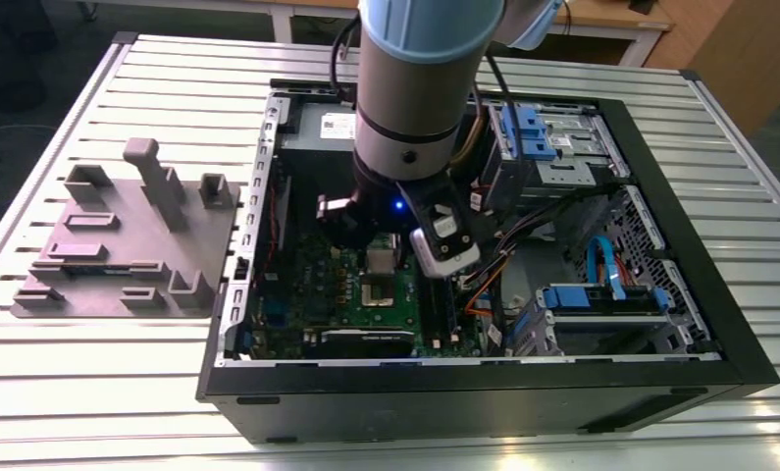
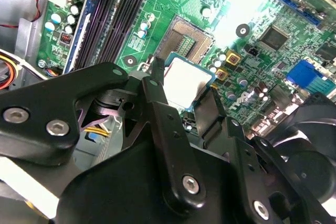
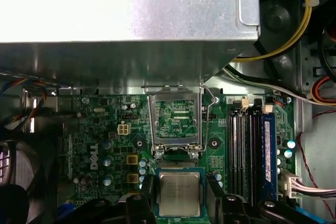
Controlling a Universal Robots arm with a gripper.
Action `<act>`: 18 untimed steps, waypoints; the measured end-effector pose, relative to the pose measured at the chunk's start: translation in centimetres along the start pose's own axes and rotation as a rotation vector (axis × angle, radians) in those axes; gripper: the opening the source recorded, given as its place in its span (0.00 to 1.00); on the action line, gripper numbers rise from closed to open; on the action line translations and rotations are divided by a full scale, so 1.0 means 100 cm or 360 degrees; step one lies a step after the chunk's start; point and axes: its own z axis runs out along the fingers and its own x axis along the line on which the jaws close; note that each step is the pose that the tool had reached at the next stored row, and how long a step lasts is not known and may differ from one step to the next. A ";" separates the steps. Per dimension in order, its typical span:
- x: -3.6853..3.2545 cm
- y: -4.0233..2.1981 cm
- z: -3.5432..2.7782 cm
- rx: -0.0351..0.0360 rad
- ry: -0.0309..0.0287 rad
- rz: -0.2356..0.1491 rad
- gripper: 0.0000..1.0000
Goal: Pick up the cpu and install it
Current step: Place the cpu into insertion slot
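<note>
The arm (image 1: 416, 108) reaches down into the open computer case (image 1: 494, 404), its gripper (image 2: 184, 81) clamped on the cpu (image 2: 189, 76) beside the motherboard socket (image 2: 188, 38).

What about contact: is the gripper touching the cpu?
Touching. In the second wrist view the gripper clamps opposite edges of the cpu, with no gap showing.

cpu (image 2: 184, 80): 1 corner hidden behind fingers (image 2: 210, 111), second wrist view | motherboard (image 1: 350, 280): partly hidden by arm (image 1: 416, 98), exterior view | arm: cut off at frame top
</note>
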 end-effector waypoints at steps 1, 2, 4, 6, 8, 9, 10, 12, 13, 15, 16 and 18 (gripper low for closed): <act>0.0000 0.0000 0.0006 0.0000 0.00000 0.0000 0.47; 0.0000 -0.0001 0.0007 0.0000 0.00001 0.0000 0.47; 0.0000 -0.0001 0.0007 0.0001 0.00002 0.0000 0.47; 0.0000 0.0000 0.0008 0.0000 0.00001 0.0000 0.47; 0.0000 -0.0001 0.0009 0.0000 0.00001 0.0000 0.47; 0.0000 -0.0001 0.0012 0.0000 -0.00001 0.0000 0.47; -0.0001 0.0000 0.0017 -0.0001 -0.00002 0.0000 0.47; 0.0000 -0.0002 0.0024 0.0000 0.00001 0.0000 0.47; 0.0000 -0.0003 0.0026 0.0000 0.00002 0.0000 0.47; -0.0001 -0.0009 0.0029 0.0001 0.00001 0.0000 0.47; -0.0001 -0.0013 0.0029 0.0002 0.00001 0.0000 0.47; -0.0001 -0.0019 0.0030 0.0005 -0.00002 0.0000 0.47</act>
